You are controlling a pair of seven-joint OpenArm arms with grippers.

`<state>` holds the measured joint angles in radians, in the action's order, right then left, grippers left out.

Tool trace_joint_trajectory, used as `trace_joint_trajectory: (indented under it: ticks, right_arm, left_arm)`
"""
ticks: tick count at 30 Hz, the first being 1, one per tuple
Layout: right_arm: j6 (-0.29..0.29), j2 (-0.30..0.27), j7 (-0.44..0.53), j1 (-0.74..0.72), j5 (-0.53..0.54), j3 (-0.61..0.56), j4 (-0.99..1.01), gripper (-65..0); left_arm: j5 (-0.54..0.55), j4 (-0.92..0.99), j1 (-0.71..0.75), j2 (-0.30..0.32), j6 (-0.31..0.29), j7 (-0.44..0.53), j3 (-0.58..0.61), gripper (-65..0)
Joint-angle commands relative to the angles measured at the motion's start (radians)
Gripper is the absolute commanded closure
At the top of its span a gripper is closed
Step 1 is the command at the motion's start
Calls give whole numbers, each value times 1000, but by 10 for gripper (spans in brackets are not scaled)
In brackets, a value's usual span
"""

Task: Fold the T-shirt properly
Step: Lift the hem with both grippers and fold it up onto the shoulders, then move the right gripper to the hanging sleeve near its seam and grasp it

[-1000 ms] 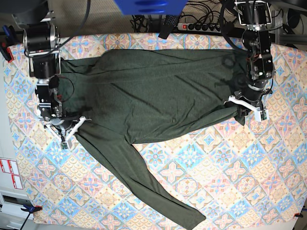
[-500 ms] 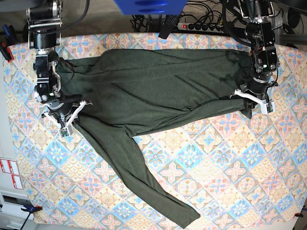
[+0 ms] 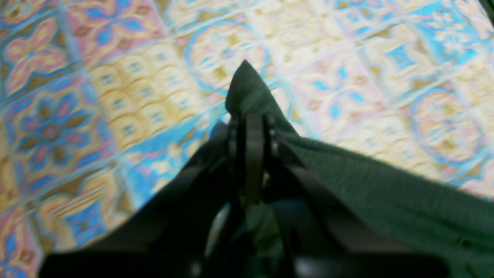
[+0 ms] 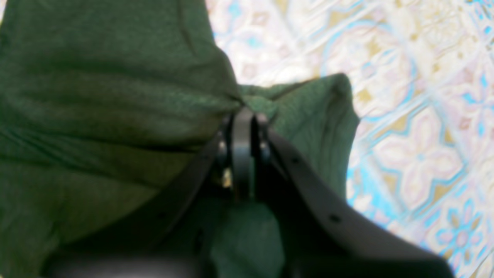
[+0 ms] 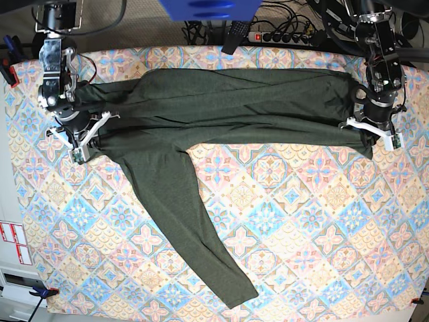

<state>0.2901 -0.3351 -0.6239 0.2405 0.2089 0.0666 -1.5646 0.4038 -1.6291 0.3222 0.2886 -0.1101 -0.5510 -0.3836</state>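
Observation:
The dark olive-green T-shirt (image 5: 234, 107) lies stretched across the far half of the table, its body doubled into a long band. One long sleeve (image 5: 194, 228) trails diagonally toward the front edge. My left gripper (image 5: 369, 134), at the right in the base view, is shut on the shirt's end there. The left wrist view shows its fingers (image 3: 247, 127) pinching a peak of the T-shirt (image 3: 386, 200). My right gripper (image 5: 88, 134), at the left in the base view, is shut on the opposite end. In the right wrist view the T-shirt (image 4: 115, 96) is bunched at the right gripper (image 4: 243, 114).
A patterned cloth (image 5: 301, 235) covers the table. A power strip (image 5: 281, 37) and cables lie behind the far edge, with a blue object (image 5: 208, 8) above them. A clamp (image 5: 40, 292) sits at the front left corner.
Both grippers have moved toward the far side of the table, pulling the shirt's near edge back with them. The body has narrowed into a band and the trailing sleeve has slid away from the front edge.

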Motion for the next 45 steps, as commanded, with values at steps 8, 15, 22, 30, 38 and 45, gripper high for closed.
trace_joint_trajectory:
  ticks: [8, 15, 22, 30, 38, 45]
  right_arm:
    - [-5, -19, 22, 93, -1, 43, -95, 0]
    - [-5, -19, 25, 152, -1, 86, -119, 0]
    - [-5, -19, 23, 178, -1, 97, -121, 0]
    - [-5, -14, 20, 188, -6, 92, -110, -7]
    - [-5, -14, 20, 199, -7, 98, -121, -124]
    - [-5, -14, 28, 194, -7, 100, -156, -168]
  left_arm:
    - [1, -17, 25, 27, 0, 21, -8, 0]
    - [-1, -12, 51, 27, 0, 19, -5, 0]
    - [-6, -10, 65, 28, 0, 19, 18, 0]
    - [-13, 25, 88, 28, 0, 19, 73, 0]
    - [-13, 56, 87, 28, 0, 19, 73, -40]
    - [-1, 56, 93, 28, 2, 18, 65, -269]
